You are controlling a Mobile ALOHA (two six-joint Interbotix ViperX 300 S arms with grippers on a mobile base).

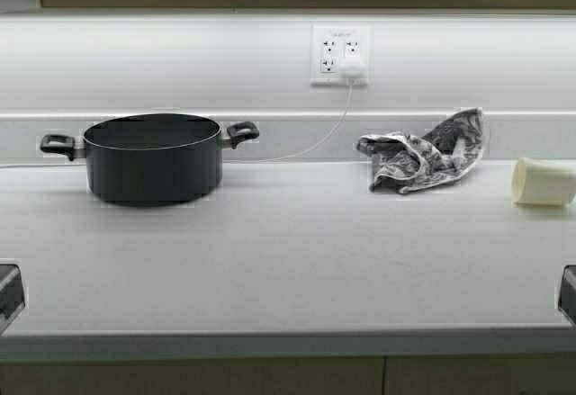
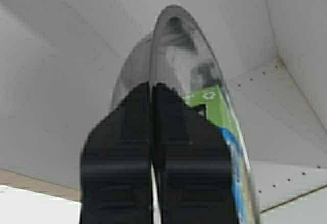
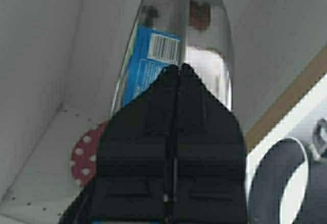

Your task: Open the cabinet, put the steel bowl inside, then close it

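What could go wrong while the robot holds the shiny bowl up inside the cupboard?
1. The left hand and right hand each pinch only the thin rim of the steel bowl. It might slip and drop toward the black pot on the counter.
2. A red dotted thing lies in the cabinet close to the bowl, so setting it down could bump it.
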